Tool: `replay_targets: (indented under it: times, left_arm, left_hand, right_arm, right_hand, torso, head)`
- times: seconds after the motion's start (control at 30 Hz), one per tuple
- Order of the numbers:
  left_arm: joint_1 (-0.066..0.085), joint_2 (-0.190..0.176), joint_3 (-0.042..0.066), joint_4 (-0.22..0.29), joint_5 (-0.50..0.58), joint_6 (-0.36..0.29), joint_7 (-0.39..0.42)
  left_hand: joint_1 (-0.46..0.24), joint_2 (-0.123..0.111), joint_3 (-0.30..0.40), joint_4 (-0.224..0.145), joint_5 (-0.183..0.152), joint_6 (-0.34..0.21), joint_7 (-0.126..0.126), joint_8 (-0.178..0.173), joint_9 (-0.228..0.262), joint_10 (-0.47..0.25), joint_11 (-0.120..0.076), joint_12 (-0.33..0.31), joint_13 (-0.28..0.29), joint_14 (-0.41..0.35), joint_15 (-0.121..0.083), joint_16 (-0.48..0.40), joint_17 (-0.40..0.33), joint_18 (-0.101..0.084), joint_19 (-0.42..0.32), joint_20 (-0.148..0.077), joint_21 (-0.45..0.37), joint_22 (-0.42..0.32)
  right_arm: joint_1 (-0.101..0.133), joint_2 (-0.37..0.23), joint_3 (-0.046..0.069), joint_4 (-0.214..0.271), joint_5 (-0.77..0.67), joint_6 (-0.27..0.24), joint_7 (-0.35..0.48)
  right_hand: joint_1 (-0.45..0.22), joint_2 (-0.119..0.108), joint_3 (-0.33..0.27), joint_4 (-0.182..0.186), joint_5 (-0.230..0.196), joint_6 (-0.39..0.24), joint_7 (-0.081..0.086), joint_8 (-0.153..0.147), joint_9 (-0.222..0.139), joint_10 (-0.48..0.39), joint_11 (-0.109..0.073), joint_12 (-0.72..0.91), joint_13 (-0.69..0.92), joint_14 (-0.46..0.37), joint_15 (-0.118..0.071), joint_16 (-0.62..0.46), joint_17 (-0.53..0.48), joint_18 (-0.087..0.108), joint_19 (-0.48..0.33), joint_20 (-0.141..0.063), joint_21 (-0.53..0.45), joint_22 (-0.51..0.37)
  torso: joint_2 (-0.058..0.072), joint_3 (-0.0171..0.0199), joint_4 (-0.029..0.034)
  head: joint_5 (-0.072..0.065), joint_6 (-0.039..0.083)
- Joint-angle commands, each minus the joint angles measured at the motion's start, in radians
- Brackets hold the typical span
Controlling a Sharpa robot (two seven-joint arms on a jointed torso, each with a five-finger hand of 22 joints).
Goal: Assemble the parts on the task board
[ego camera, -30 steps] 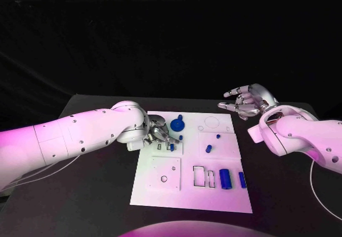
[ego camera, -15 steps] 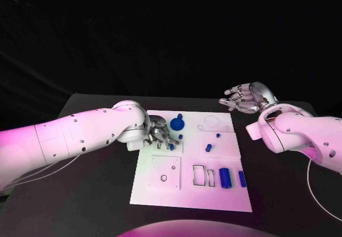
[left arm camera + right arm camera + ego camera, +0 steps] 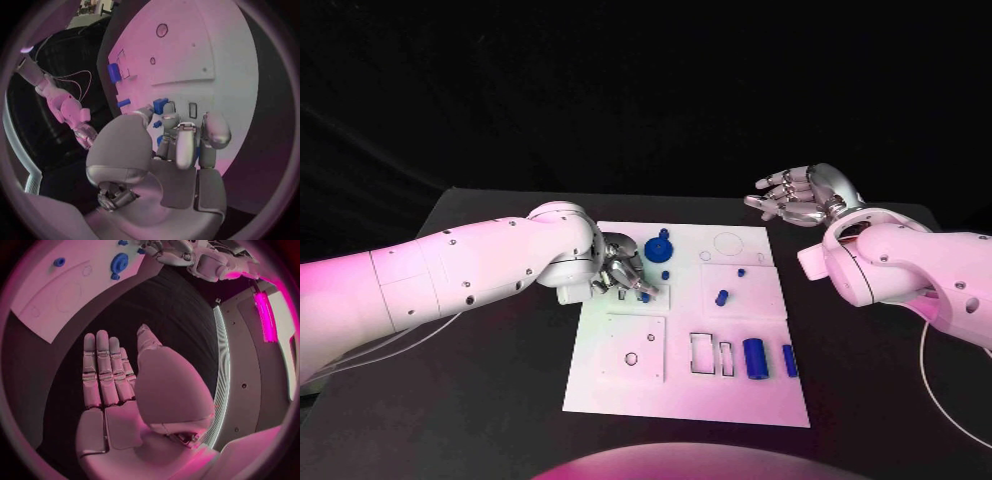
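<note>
Gripping perhaps one part (image 3: 645,296), left hand (image 3: 620,273).

Dim room, black surround; pink light falls on the arms; wrist views bend edges.

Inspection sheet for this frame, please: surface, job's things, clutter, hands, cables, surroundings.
Surface: black table, white task board in its middle.
Job's things: blue parts on the board, among them a round part and a cylinder.
Clutter: nothing seen.
Hands: left hand pinches a small blue part at the board; right hand open beyond the board's far right corner.
Cables: thin cable by the right arm.
Surroundings: dark backdrop.
</note>
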Motion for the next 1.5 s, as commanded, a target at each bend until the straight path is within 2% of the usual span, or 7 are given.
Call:
replay_targets:
  times: [0.03,0.3,0.4,0.57,0.97,1.13,1.5]
  left_arm:
    - [0.001,0.003,0.0,0.002,0.022,0.016,-0.001]
    - [0.001,0.004,0.0,0.0,0.068,0.013,-0.001]
    - [0.001,0.001,0.0,0.002,0.1,0.007,0.0]
    - [0.001,-0.008,0.004,0.008,0.148,-0.011,0.003]
    - [0.001,-0.072,0.01,0.081,0.225,-0.137,0.012]
    - [0.0,-0.091,0.007,0.116,0.218,-0.209,0.017]
    - [-0.005,-0.1,-0.014,0.158,0.032,-0.354,0.019]
  left_hand:
    - [0.034,0.001,0.038,-0.002,0.0,-0.006,-0.001,0.002,0.002,-0.009,-0.002,-0.005,-0.007,0.015,-0.007,-0.004,0.029,-0.008,-0.005,-0.006,0.003,0.0]
    - [0.078,-0.034,0.188,-0.007,0.0,-0.01,0.0,-0.003,0.013,-0.018,-0.003,-0.015,-0.025,0.014,-0.007,-0.004,0.028,-0.008,-0.008,-0.007,0.005,0.001]
    - [0.079,-0.055,0.297,-0.031,0.0,-0.013,-0.001,0.006,0.028,-0.011,-0.003,-0.015,-0.027,0.014,-0.007,-0.004,0.028,-0.009,-0.007,-0.006,0.007,0.006]
    - [0.063,-0.074,0.389,-0.064,0.0,-0.015,-0.002,0.026,0.053,0.001,-0.005,-0.012,-0.025,0.017,-0.009,-0.001,0.034,-0.011,-0.002,-0.007,0.013,0.016]
    - [0.013,-0.097,0.485,-0.111,0.0,-0.01,-0.007,0.047,0.084,0.037,-0.01,0.011,0.006,0.03,-0.014,0.011,0.059,-0.011,0.003,-0.01,0.017,0.022]
    - [-0.008,-0.118,0.537,-0.142,0.0,0.0,-0.012,0.052,0.094,0.061,-0.016,0.024,0.026,0.042,-0.02,0.021,0.081,-0.015,0.02,-0.016,0.027,0.043]
    - [-0.064,-0.158,0.64,-0.197,0.003,0.034,-0.024,0.06,0.11,0.113,-0.029,0.046,0.062,0.066,-0.032,0.044,0.131,-0.027,0.065,-0.028,0.054,0.103]
  right_arm:
    - [-0.001,0.002,0.0,-0.002,0.011,-0.004,0.018]
    - [-0.002,0.005,0.0,-0.006,0.013,-0.005,0.015]
    - [-0.003,0.008,-0.001,-0.009,0.014,-0.006,0.013]
    - [-0.005,0.01,-0.002,-0.012,0.017,-0.006,0.012]
    - [-0.006,0.005,-0.002,-0.014,0.019,-0.007,0.012]
    - [-0.006,0.003,-0.002,-0.016,0.02,-0.006,0.013]
    - [-0.006,-0.001,-0.003,-0.025,0.014,0.0,0.021]
  right_hand:
    - [0.002,-0.006,0.003,-0.001,-0.003,-0.008,0.008,0.001,-0.002,0.003,0.004,-0.006,-0.005,-0.006,0.005,-0.01,-0.003,0.01,0.0,0.01,-0.008,-0.004]
    - [0.002,-0.006,0.003,-0.001,-0.003,-0.009,0.009,0.001,-0.004,0.002,0.005,-0.005,-0.014,-0.01,0.007,-0.017,-0.006,0.01,-0.002,0.012,-0.014,-0.011]
    - [0.002,-0.006,0.003,-0.001,-0.003,-0.011,0.009,0.001,-0.004,0.001,0.006,-0.005,-0.017,-0.01,0.007,-0.02,-0.007,0.01,-0.002,0.013,-0.017,-0.014]
    - [0.002,-0.006,0.003,-0.001,-0.003,-0.012,0.01,0.001,-0.005,0.0,0.007,-0.005,-0.02,-0.011,0.008,-0.022,-0.008,0.01,-0.003,0.013,-0.019,-0.016]
    - [0.001,-0.007,0.002,-0.001,-0.003,-0.014,0.011,0.001,-0.006,-0.002,0.008,-0.005,-0.026,-0.014,0.01,-0.026,-0.01,0.009,-0.004,0.015,-0.023,-0.021]
    - [0.0,-0.008,0.001,-0.001,-0.003,-0.016,0.012,0.001,-0.007,-0.005,0.009,-0.004,-0.032,-0.018,0.011,-0.031,-0.013,0.009,-0.005,0.016,-0.028,-0.026]
    - [0.003,-0.009,0.001,-0.003,-0.003,-0.022,0.016,0.002,-0.011,-0.016,0.014,-0.001,-0.054,-0.032,0.017,-0.05,-0.021,0.009,-0.012,0.022,-0.045,-0.044]
  torso:
    - [0.0,-0.0001,0.0001]
    - [0.001,-0.0002,0.0]
    - [0.001,-0.0003,-0.0005]
    - [0.001,0.0005,0.0001]
    - [0.0,0.0021,0.0035]
    - [-0.002,0.0065,0.0089]
    - [-0.013,0.0179,0.0221]
  head:
    - [0.0,0.0]
    - [0.001,-0.003]
    - [0.002,-0.002]
    - [0.003,-0.002]
    - [0.003,-0.001]
    - [0.003,-0.004]
    - [0.0,-0.013]
